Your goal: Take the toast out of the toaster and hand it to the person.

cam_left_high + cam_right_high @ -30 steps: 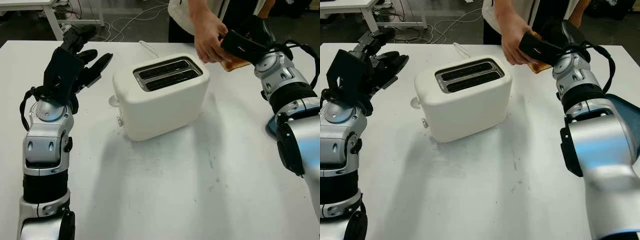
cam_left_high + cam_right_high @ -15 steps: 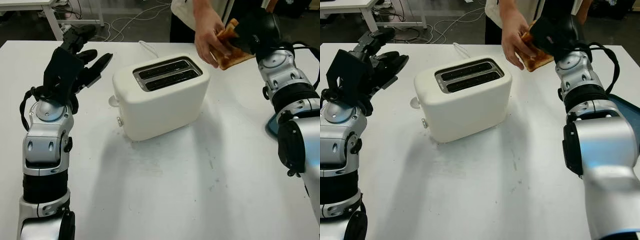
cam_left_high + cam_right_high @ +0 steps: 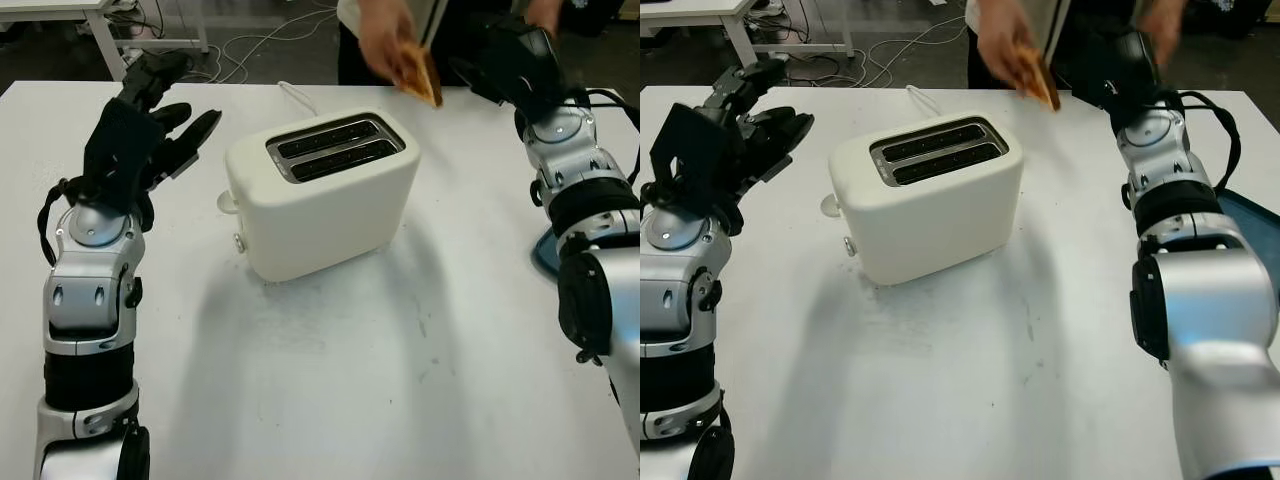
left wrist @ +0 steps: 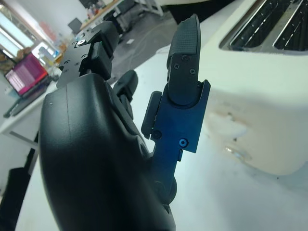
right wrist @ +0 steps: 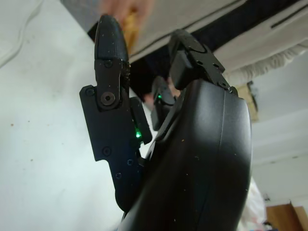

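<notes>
The slice of toast (image 3: 418, 72) is in a person's hand (image 3: 385, 35) above the table's far edge, just behind the toaster. My right hand (image 3: 500, 62) is raised to the right of the toast, open and a little apart from it. In the right wrist view a bit of toast (image 5: 129, 21) shows beyond one of my fingers (image 5: 109, 72). The white toaster (image 3: 320, 195) stands mid-table with both slots empty. My left hand (image 3: 155, 115) is held up, open, to the left of the toaster (image 4: 269, 86).
The toaster's white cable (image 3: 297, 96) runs back off the far edge of the table. A blue object (image 3: 545, 255) lies at the right edge beside my right arm. White tabletop (image 3: 380, 380) spreads in front of the toaster.
The person has drawn the toast out of my right hand, up and to the left. My right hand has let go and is open now. The left arm has barely moved.
</notes>
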